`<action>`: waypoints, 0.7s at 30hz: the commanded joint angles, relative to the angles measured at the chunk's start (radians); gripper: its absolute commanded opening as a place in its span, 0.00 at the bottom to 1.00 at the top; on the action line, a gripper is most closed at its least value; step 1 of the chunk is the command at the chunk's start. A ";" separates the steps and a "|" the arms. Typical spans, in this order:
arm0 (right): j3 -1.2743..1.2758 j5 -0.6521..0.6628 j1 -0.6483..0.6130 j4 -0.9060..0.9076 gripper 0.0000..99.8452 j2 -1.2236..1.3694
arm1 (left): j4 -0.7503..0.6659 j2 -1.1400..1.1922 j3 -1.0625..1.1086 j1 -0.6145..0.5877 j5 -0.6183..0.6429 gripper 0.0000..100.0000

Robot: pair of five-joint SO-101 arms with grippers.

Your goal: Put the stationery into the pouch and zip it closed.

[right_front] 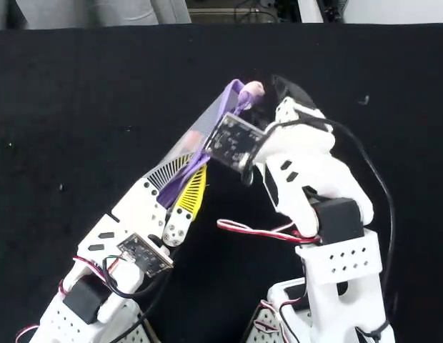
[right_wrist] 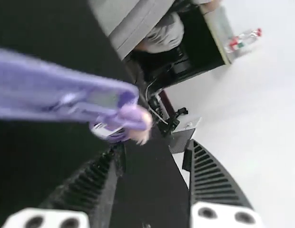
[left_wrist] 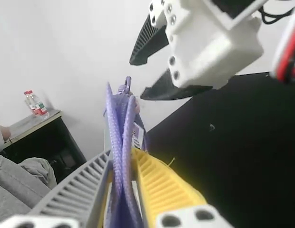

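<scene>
The purple pouch (right_front: 204,139) is held up off the black table (right_front: 78,107), tilted, with its lower end clamped between the grey and yellow fingers of my left gripper (right_front: 181,177). In the left wrist view the pouch (left_wrist: 121,137) rises edge-on from that gripper (left_wrist: 122,156). A pinkish zipper pull (right_front: 254,89) hangs at the pouch's upper end. My right gripper (right_wrist: 154,149) stands open just beside that end, its black fingers (left_wrist: 148,42) apart and touching nothing. The pouch (right_wrist: 57,95) and its pull (right_wrist: 139,124) cross the right wrist view. Something pinkish shows through the pouch's clear side.
The black cloth covers the whole table. Red and white cables (right_front: 261,232) loop between the two arms. Behind the table stands a dark side desk with small bottles (left_wrist: 34,102).
</scene>
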 commanded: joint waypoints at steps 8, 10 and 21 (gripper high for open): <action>-0.028 0.143 -0.054 -0.006 0.19 0.013 | -0.040 -0.009 -0.038 0.071 -0.012 0.03; -0.028 0.143 -0.038 -0.072 0.19 0.053 | -0.040 -0.009 -0.039 0.071 -0.012 0.03; -0.151 0.138 -0.058 -0.009 0.19 0.177 | -0.038 -0.009 -0.038 0.062 -0.014 0.03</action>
